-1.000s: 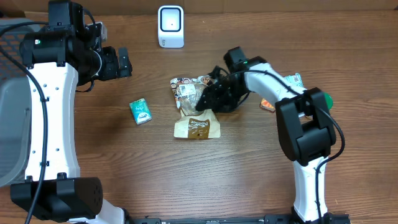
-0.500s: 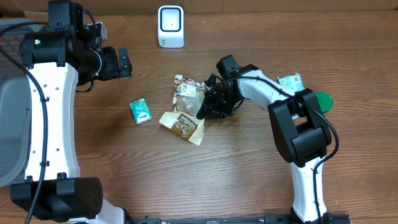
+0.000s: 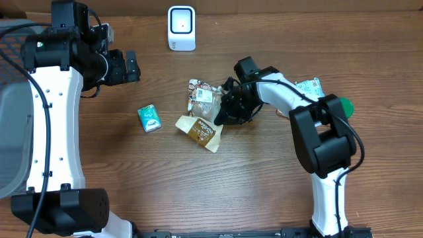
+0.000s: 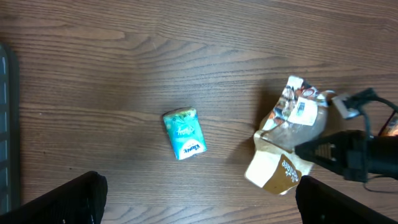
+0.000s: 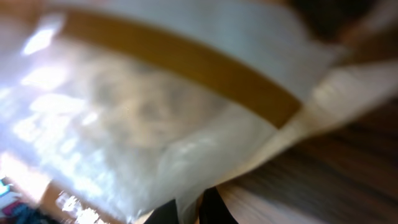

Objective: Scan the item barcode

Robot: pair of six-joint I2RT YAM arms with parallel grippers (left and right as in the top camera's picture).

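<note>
A snack bag (image 3: 200, 118) with a clear window and a brown base lies mid-table. My right gripper (image 3: 225, 112) is shut on its right edge; in the right wrist view the two fingertips (image 5: 211, 210) pinch the bag's film (image 5: 155, 112) just above the wood. The left wrist view shows the bag (image 4: 287, 144) with the black right gripper beside it. The white barcode scanner (image 3: 181, 28) stands at the back of the table. Far left and away from the bag, my left gripper (image 3: 131, 66) hangs open and empty, its fingertips (image 4: 71, 199) wide apart.
A small teal tissue pack (image 3: 150, 118) lies left of the bag, also in the left wrist view as the tissue pack (image 4: 183, 133). A green-white packet (image 3: 308, 86) and a green round item (image 3: 344, 106) sit at the right. A grey bin (image 3: 13, 125) is at the left edge.
My right gripper has closed on the bag's edge. The bag's brown end swung and tilted, and the bag shifted slightly. The left arm has not moved.
</note>
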